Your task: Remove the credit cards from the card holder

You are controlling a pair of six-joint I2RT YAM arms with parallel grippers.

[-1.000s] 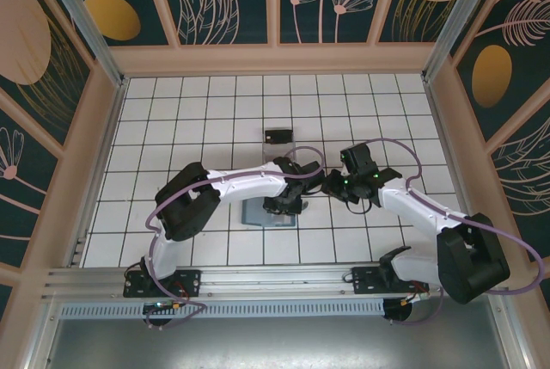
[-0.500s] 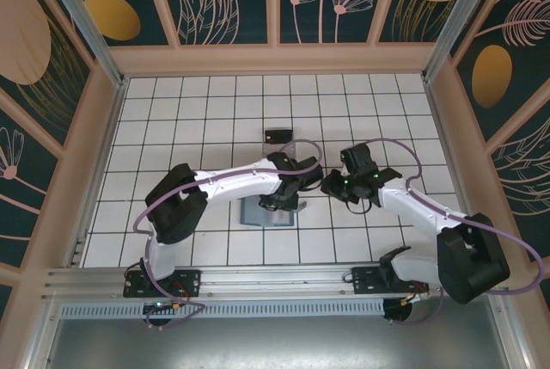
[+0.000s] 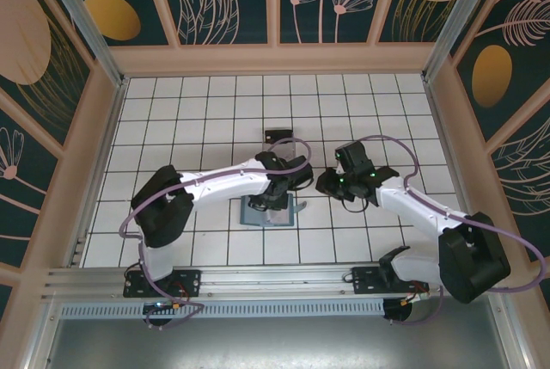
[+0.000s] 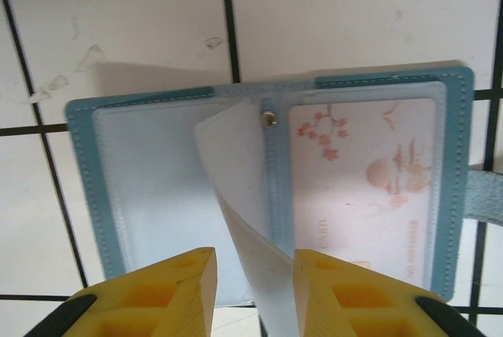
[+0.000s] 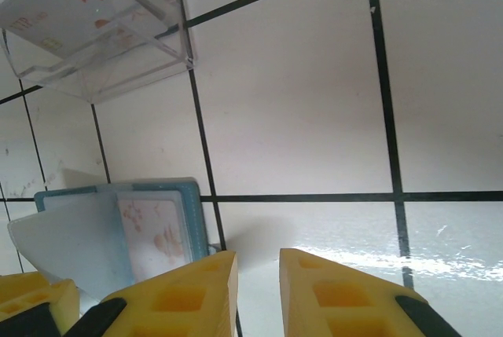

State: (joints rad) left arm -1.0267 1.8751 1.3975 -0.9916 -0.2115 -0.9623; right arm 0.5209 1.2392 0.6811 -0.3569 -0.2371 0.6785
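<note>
Left arm [image 3: 215,187], fingers [image 4: 169,290] farther left.

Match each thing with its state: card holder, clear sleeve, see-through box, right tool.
Things:
1. card holder
2. clear sleeve
3. see-through box
4. right tool

States:
A. nothing between its fingers, above bare tile
B. teal, lying open
C. stands apart from the holder, card inside
D. curls up between the fingers of the left tool

Pairs: 1-B; 2-D; 3-C; 4-A
</note>
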